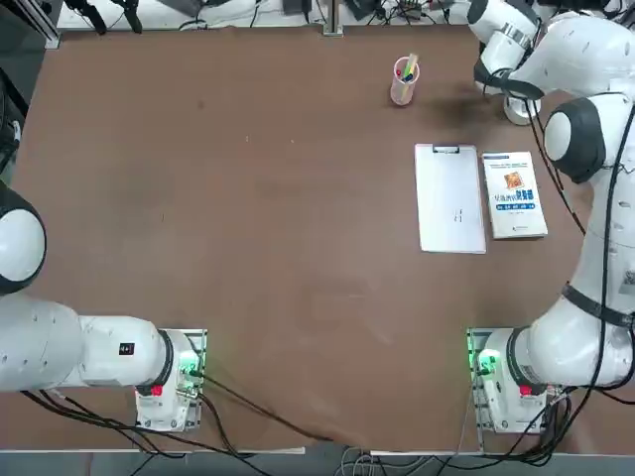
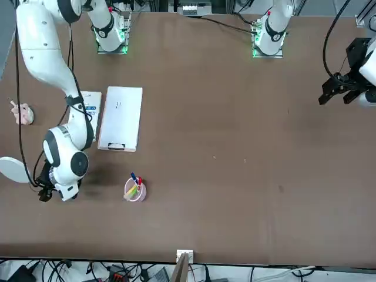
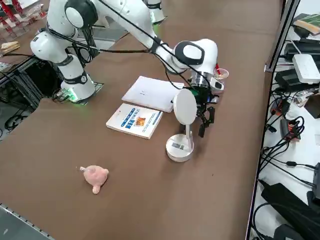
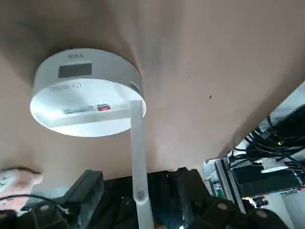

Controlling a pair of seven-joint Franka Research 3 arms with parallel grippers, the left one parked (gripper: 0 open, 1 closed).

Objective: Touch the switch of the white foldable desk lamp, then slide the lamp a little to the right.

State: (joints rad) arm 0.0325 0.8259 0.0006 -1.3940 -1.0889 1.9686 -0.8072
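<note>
The white foldable desk lamp stands at the far right of the table, with its round base on the tabletop, a thin upright stem and a flat round head. My right gripper hangs just behind the stem, low over the table and open. In the wrist view the stem runs down between the two dark fingers, and the base lies just beyond them. I cannot make out the switch on the base. From overhead my arm covers most of the lamp.
A book and a white clipboard lie side by side nearer the robot. A pink pen cup stands left of the lamp. A small pink toy lies near the right table edge. Cables and gear sit beyond the far edge.
</note>
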